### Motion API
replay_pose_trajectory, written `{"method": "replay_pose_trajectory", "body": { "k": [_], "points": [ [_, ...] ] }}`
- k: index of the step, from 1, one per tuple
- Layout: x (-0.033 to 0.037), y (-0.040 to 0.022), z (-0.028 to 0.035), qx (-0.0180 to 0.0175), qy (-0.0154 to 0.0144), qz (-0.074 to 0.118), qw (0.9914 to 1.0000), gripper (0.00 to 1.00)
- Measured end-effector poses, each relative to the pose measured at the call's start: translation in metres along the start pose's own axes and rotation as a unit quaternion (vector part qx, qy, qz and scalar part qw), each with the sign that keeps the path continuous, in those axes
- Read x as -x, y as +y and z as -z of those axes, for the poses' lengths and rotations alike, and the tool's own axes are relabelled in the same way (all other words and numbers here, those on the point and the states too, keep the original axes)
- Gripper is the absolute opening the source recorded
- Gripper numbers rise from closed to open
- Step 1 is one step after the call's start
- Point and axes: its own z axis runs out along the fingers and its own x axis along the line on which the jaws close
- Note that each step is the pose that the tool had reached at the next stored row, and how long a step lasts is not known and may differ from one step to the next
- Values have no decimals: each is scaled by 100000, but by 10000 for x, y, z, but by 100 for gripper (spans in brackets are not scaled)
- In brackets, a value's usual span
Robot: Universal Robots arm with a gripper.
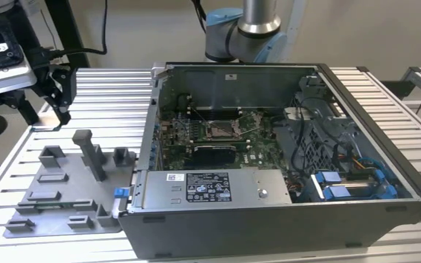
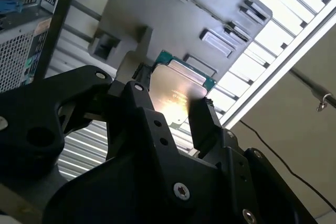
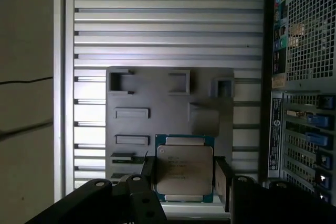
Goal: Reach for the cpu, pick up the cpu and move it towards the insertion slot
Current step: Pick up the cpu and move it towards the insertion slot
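One black gripper (image 1: 58, 107) hangs in the exterior view over the edge of the ribbed metal counter (image 1: 115, 82), at the exterior view's left, well apart from the open computer case (image 1: 284, 219). Nearer to the camera, a grey fixture plate (image 1: 64, 203) with small upright blocks lies on the counter just beside the case. Inside the case, the insertion slot (image 1: 221, 129) sits in the green circuit board (image 1: 258, 148), with its shiny frame around a dark centre. From this view one cannot tell what is between the jaws.

In the second wrist view the gripper (image 2: 172, 106) holds the cpu (image 2: 176, 93). The jaws are clenched on two opposite edges of the chip, and its pale face catches a bright reflection. Behind the chip the fixture plate (image 2: 157, 3) is seen.

In the first wrist view the cpu (image 3: 184, 169), with its green border, sits between the jaws of the gripper (image 3: 185, 174), one black finger at each side. The fixture plate (image 3: 168, 90) lies beyond it on the counter (image 3: 168, 19), and the perforated wall of the computer case (image 3: 302, 51) stands at one side.
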Motion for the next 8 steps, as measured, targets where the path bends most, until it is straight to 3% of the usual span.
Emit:
{"method": "replay_pose_trajectory", "body": {
  "k": [8],
  "points": [
    [117, 1, 0, 2, 0, 1, 100000, 0]
  ]
}}
